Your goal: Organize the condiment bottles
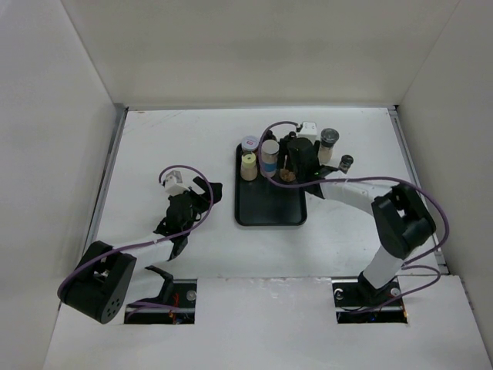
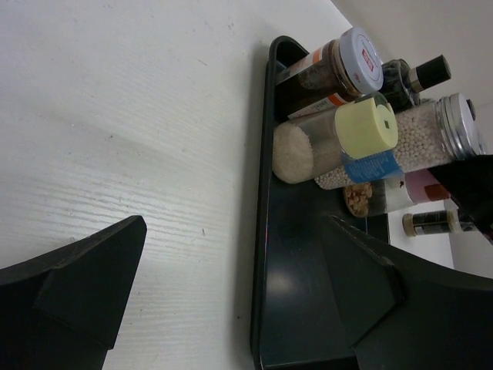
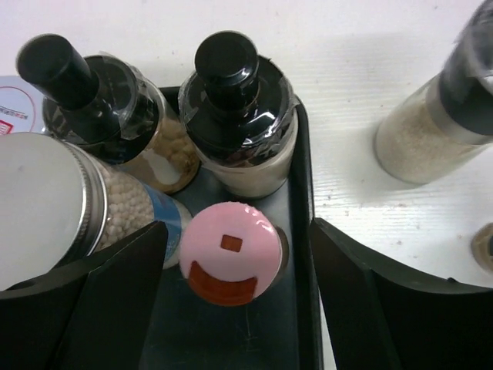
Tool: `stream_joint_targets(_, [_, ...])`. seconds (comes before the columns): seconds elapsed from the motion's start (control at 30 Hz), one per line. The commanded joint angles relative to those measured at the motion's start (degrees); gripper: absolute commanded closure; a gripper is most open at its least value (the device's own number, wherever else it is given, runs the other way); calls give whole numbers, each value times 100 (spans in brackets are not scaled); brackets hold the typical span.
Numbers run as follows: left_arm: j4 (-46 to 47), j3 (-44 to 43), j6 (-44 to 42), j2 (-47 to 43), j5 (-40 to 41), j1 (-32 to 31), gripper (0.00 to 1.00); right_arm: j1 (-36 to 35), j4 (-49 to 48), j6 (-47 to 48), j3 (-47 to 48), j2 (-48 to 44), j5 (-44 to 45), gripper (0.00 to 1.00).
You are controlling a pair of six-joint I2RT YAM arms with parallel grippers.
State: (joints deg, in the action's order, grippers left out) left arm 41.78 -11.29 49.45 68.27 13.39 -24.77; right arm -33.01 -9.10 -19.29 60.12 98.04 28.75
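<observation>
A black tray (image 1: 269,206) holds several condiment bottles at its far end: a lilac-lidded jar (image 1: 249,143), a cream bottle (image 1: 249,166) and a white-and-blue jar (image 1: 269,154). In the right wrist view two dark bottles with black caps (image 3: 92,100) (image 3: 235,108) stand in the tray's far corner. My right gripper (image 3: 235,293) is open and straddles the upright pink-capped bottle (image 3: 229,253) without touching it. A grey-lidded bottle (image 1: 330,140) and a small dark-capped bottle (image 1: 347,162) stand on the table right of the tray. My left gripper (image 1: 202,199) is open and empty, left of the tray.
The tray's near half (image 2: 300,285) is bare. White walls enclose the table on three sides. The left wrist view shows the tray's left rim (image 2: 260,231) between my left fingers. The grey-lidded bottle (image 3: 439,123) stands close beyond the tray's right rim.
</observation>
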Motion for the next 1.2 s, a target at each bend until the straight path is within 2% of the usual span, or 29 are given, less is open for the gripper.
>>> stream_joint_targets(0.0, [278,-14,-58,-60,15,39,0,-16,-4,-40,-87,-767,104,18])
stream_joint_targets(0.2, [296,-40,-58,-34,32,-32,0,457,137,-93,-747,-1848,61,15])
stream_joint_targets(0.33, [304,-58,-58,-6,-3,-67,0,1125,163,21,-581,-1912,34,7])
stream_joint_targets(0.43, [287,-58,-58,-42,67,-76,0,1538,320,109,-177,-1526,-27,0])
stream_joint_targets(0.7, [269,-58,-85,-16,68,-58,0,1909,743,443,1062,-286,-748,0])
stream_joint_targets(1.0, [278,-66,-85,2,24,-32,0,2005,1016,558,1617,514,-749,0])
stream_joint_targets(1.17, [287,-58,-94,-7,76,-49,0,1988,1016,567,1854,857,-740,15])
